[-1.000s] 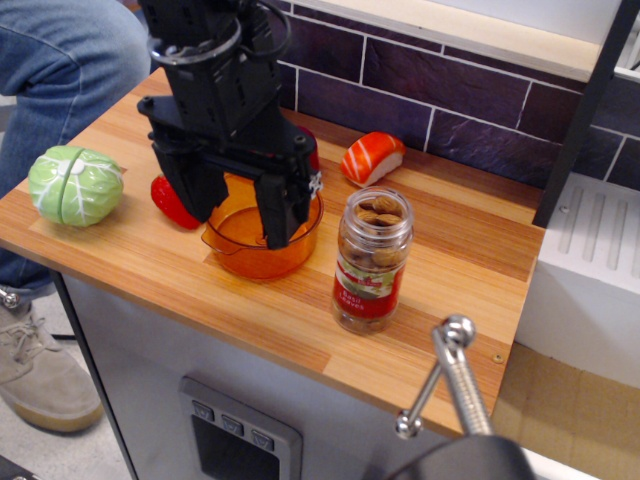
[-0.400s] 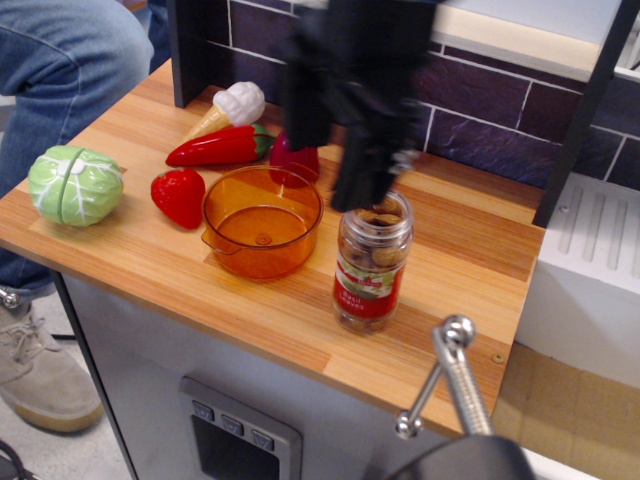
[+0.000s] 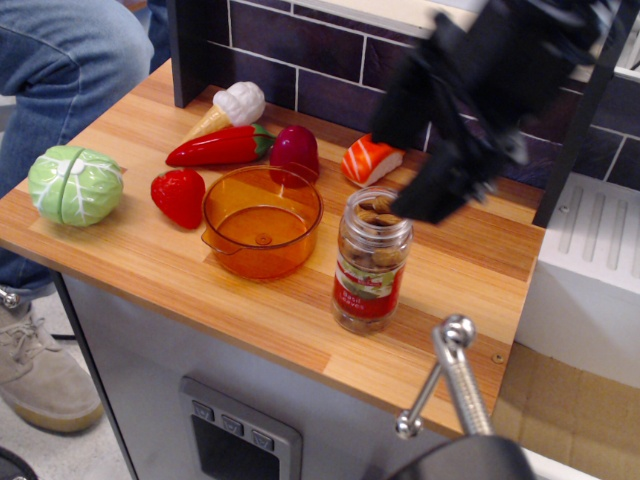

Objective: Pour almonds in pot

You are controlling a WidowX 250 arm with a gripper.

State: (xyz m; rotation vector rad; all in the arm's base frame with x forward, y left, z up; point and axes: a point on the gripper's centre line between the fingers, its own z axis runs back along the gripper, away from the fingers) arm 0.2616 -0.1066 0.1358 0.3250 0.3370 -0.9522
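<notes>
The almonds fill a clear plastic jar with a red label. The jar stands upright and open-topped on the wooden counter. The shallow translucent orange pot sits just left of the jar and has nothing in it. My black gripper is blurred by motion. It hangs above and to the right of the jar's mouth and holds nothing. Its jaws look spread, but the blur hides them.
Toy foods lie around the pot: a green cabbage, a strawberry, a red chili, an ice cream cone, a dark red onion, a salmon piece. A person's leg is at far left. A metal handle juts up in front.
My arm has swept right from over the pot, past the jar, to above and right of it. The toys behind the pot have come into view. Jar and pot have not moved.
</notes>
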